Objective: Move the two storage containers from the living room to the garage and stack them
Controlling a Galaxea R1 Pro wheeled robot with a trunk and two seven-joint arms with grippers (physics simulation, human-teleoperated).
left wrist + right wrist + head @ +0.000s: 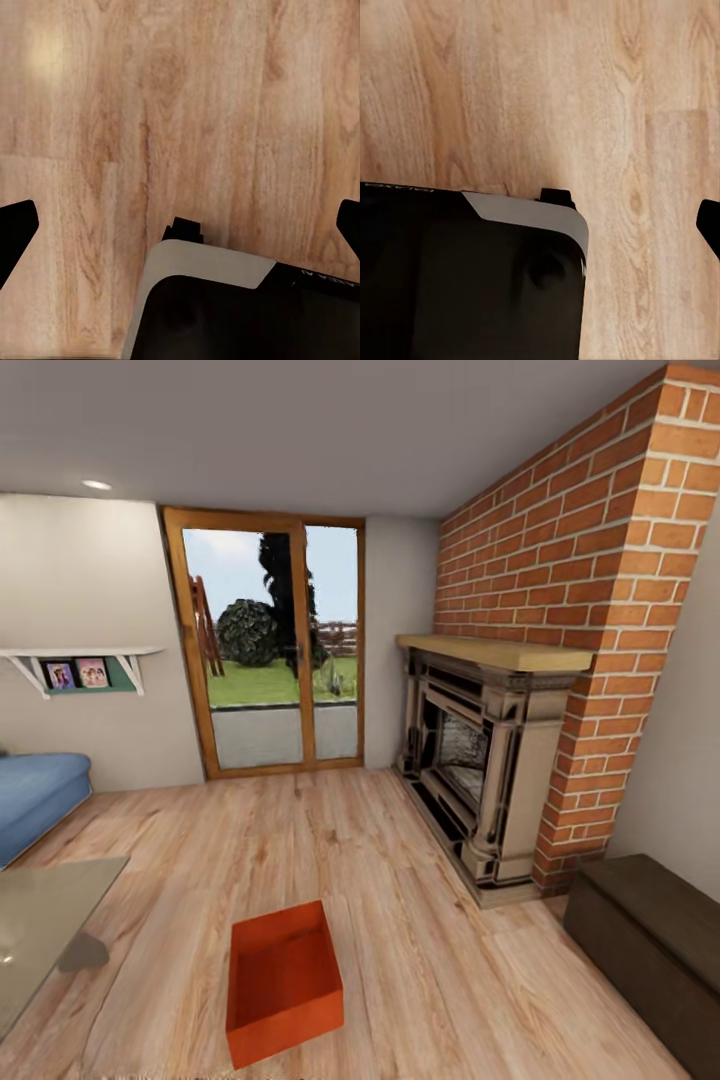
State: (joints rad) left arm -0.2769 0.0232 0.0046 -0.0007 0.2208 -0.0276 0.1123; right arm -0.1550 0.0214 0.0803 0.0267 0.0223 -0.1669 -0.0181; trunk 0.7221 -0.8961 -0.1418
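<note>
1. Nearest the head camera, one red-orange storage container [284,980] sits open-topped on the light wood-plank floor [420,960] of the living room, low in the view and a little left of centre.
2. Left of it stands a glass-topped table [45,920], with the end of a blue sofa [35,795] beyond.
3. At right rises a red-brick fireplace [560,660], and a dark low cabinet [650,945] stands near its base.
4. On the far wall, a wood-framed glass door [265,650] shows a garden; a wall shelf [80,665] carries framed photos.
5. Left gripper [180,225]: dark fingertips [15,229] sit at opposite edges of its wrist view, spread wide, holding nothing, above planks and the robot's dark base [240,315].
6. Right gripper: one fingertip [711,225] is visible, so I cannot tell its state.
</note>
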